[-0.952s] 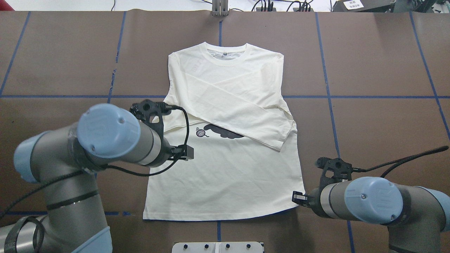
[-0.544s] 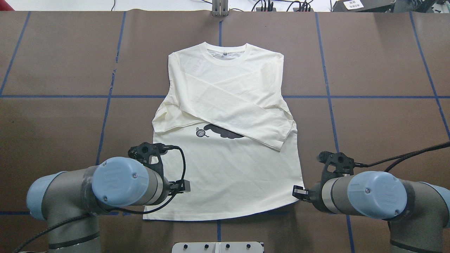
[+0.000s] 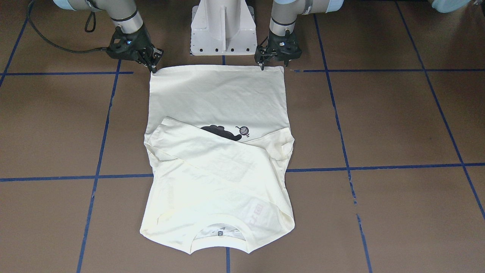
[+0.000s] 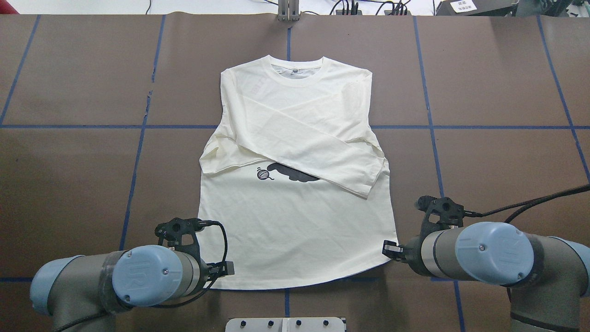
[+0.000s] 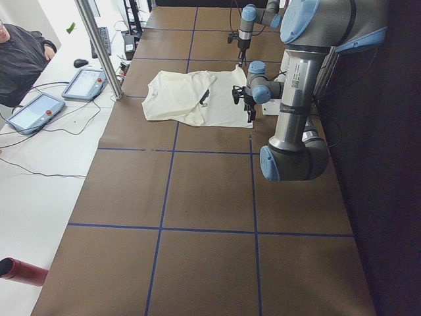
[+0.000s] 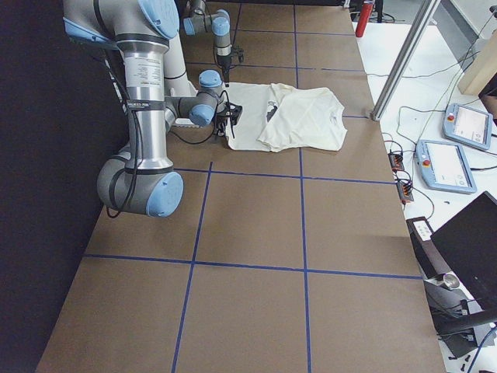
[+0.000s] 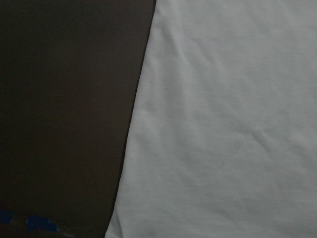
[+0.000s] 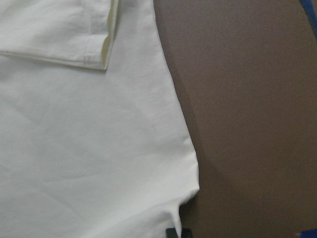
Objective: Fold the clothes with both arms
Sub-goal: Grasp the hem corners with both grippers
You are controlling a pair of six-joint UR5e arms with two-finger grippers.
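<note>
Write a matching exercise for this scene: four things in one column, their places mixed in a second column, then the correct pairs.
Column A
1. black cat print
2. ribbed round collar
3. left black two-finger hand
4. right black two-finger hand

Column B
a. by the hem of the cream-white long-sleeved cotton shirt, overhead view's right side
b. the shirt's end farthest from the robot
c. by the hem, overhead view's left side
d. partly under a folded sleeve

Pairs: 1-d, 2-b, 3-c, 4-a
</note>
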